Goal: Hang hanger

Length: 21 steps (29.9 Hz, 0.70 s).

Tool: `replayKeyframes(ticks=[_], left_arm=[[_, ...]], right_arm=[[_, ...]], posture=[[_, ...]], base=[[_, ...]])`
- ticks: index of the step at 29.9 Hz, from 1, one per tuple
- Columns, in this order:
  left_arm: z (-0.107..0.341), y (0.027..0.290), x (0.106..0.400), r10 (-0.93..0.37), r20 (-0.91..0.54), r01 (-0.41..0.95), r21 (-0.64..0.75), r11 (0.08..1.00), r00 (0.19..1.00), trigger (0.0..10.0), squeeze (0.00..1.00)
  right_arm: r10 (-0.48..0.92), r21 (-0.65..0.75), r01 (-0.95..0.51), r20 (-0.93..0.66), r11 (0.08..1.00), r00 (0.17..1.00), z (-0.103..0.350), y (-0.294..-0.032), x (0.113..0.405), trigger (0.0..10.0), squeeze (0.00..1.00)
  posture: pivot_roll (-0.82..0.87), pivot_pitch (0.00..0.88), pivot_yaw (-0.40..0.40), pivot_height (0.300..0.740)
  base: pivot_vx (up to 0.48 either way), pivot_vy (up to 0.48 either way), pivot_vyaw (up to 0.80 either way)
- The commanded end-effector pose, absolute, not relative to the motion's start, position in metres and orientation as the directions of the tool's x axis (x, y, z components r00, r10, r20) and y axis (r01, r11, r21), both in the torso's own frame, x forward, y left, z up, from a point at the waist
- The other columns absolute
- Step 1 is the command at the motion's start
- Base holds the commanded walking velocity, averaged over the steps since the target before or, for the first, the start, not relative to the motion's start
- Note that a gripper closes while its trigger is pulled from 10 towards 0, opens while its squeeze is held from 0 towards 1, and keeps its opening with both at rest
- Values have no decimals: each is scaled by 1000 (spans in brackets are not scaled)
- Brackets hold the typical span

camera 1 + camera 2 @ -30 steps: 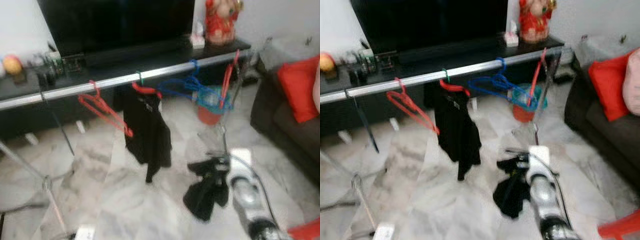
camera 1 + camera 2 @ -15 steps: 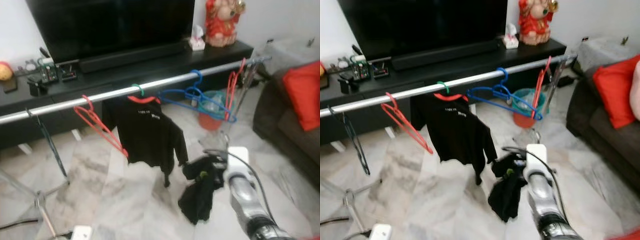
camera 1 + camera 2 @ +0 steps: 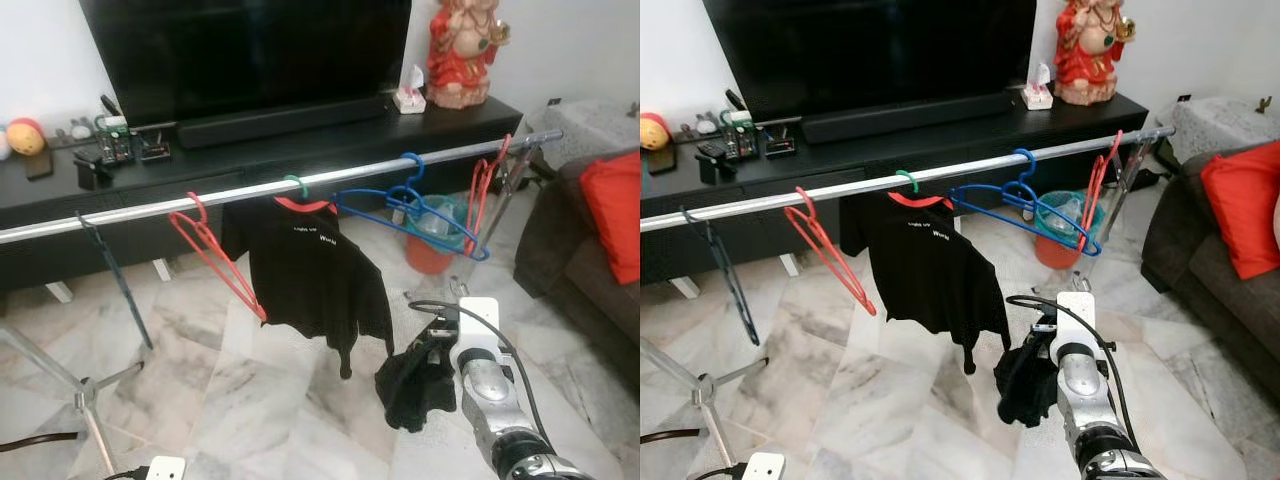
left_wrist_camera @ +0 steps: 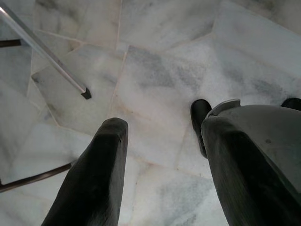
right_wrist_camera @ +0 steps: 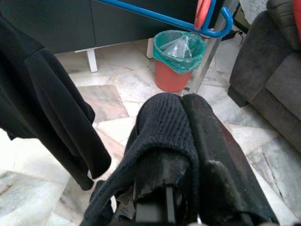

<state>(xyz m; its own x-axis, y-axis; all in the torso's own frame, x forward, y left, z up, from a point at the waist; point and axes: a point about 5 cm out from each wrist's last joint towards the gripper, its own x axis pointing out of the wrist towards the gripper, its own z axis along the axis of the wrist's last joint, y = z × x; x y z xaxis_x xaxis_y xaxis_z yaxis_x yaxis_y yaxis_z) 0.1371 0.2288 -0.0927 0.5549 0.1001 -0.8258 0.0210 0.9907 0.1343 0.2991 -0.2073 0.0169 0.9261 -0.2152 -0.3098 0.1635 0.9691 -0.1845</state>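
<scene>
Hangers line the silver rail (image 3: pixel 940 175) in front of the TV console: a red hanger (image 3: pixel 828 255) tilted on the left, a green-hooked one carrying the black T-shirt (image 3: pixel 925 270), two blue hangers (image 3: pixel 1025 212) bunched together, and another red hanger (image 3: pixel 1095 190) near the rail's right end (plus a dark one at the far left end). The right gripper (image 5: pixel 181 141) hangs low, below the rail and right of the shirt, its jaws pinched on a black knit garment (image 3: pixel 1028 385) that droops toward the marble floor (image 3: pixel 890 400). To do the step well, I'd lift the garment clear of the floor and bring it up to an empty blue hanger without snagging the hung shirt. The left gripper (image 4: pixel 160 155) idles over the floor, jaws apart and empty.
</scene>
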Motion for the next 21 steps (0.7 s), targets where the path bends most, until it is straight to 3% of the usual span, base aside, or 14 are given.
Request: replayKeyframes(ticks=[1, 11, 17, 21], left_arm=[[-93, 231, 134, 110, -833, 21, 145, 989, 543, 10000, 0], [-92, 233, 138, 113, -825, 32, 156, 987, 553, 10000, 0], [-92, 232, 138, 112, -826, 35, 158, 987, 553, 10000, 0], [-92, 231, 138, 111, -825, 36, 157, 987, 554, 10000, 0]], right_arm=[[-211, -179, 166, -269, 970, 940, 25, -207, 305, 10000, 0], [-202, -195, 153, -264, 969, 943, 26, -206, 306, 10000, 0], [-193, -194, 145, -259, 970, 946, 26, -204, 306, 10000, 0], [-195, -179, 151, -258, 972, 946, 26, -205, 305, 10000, 0]], posture=[[-38, 0, 14, 740], [-37, 0, 12, 740], [-39, 0, 10, 740], [-39, 0, 9, 740]], base=[[0, 0, 0], [0, 0, 0], [0, -127, 649], [0, -257, 0]])
